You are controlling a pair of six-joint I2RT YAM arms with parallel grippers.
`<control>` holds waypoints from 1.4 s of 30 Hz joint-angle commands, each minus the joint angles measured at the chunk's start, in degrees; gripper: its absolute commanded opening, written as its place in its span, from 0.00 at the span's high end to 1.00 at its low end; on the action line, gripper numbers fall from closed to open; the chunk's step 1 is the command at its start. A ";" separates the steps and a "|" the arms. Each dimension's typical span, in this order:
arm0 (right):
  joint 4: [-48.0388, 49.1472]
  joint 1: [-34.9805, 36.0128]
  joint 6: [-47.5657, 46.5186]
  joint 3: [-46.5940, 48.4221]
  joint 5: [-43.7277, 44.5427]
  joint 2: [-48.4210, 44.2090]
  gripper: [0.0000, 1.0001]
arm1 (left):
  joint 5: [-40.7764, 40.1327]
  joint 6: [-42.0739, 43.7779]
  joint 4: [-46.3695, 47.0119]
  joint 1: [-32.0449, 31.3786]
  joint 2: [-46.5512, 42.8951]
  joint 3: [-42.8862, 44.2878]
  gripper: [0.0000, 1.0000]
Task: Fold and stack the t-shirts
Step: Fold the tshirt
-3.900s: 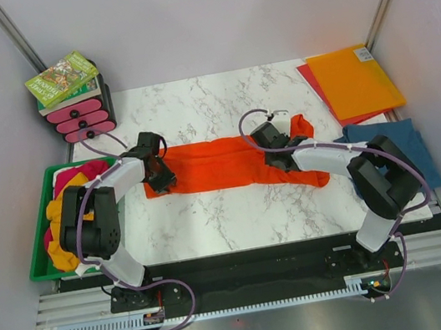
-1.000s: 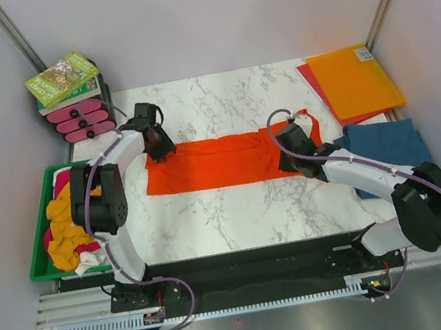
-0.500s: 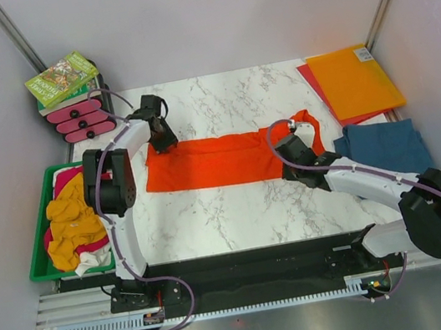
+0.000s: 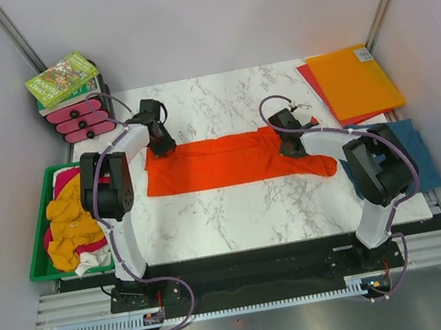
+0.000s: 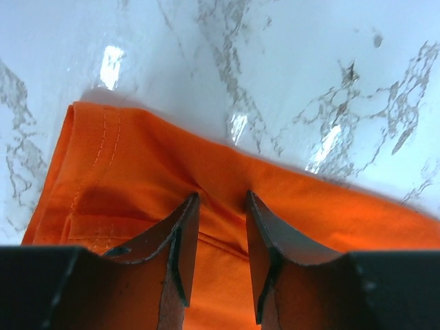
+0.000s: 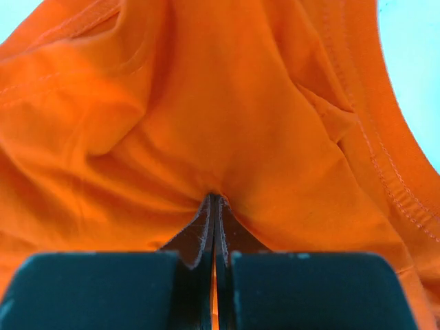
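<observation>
The bright orange t-shirt [image 4: 220, 162] lies as a long folded strip across the middle of the marble table. My left gripper [image 4: 162, 148] stands at the strip's far left corner; in the left wrist view its jaws [image 5: 221, 201] are partly open, pressed on the cloth [image 5: 137, 172] with a fold between them. My right gripper [image 4: 289, 143] is at the strip's right end and is shut on the orange cloth [image 6: 172, 103], which bunches at its tips [image 6: 214, 198]. A teal-blue t-shirt [image 4: 399, 143] lies folded at the right. Mustard, magenta and white t-shirts [image 4: 70, 228] fill the green bin.
A green bin [image 4: 43, 261] stands at the left table edge. An orange folder [image 4: 354, 79] on a red one lies at the back right. Books on a pink-and-black rack [image 4: 73, 92] stand at the back left. Grey walls close both sides.
My right gripper moved slightly right, and now pinches the shirt's right end, which trails toward the near right. My left gripper stayed at the far left corner.
</observation>
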 commanded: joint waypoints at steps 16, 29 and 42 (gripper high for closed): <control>-8.57 -7.11 -1.61 27.48 -10.19 24.69 0.94 | -1.03 -13.02 -3.95 -4.47 -31.38 -41.26 0.76; -19.66 -6.85 -8.12 60.99 -21.72 42.11 0.85 | -2.16 -28.34 -9.84 -29.35 -37.92 -42.52 0.75; -8.14 5.26 -8.56 25.76 -14.69 3.53 0.57 | -13.86 -15.87 -9.93 -22.07 -43.90 -28.36 0.60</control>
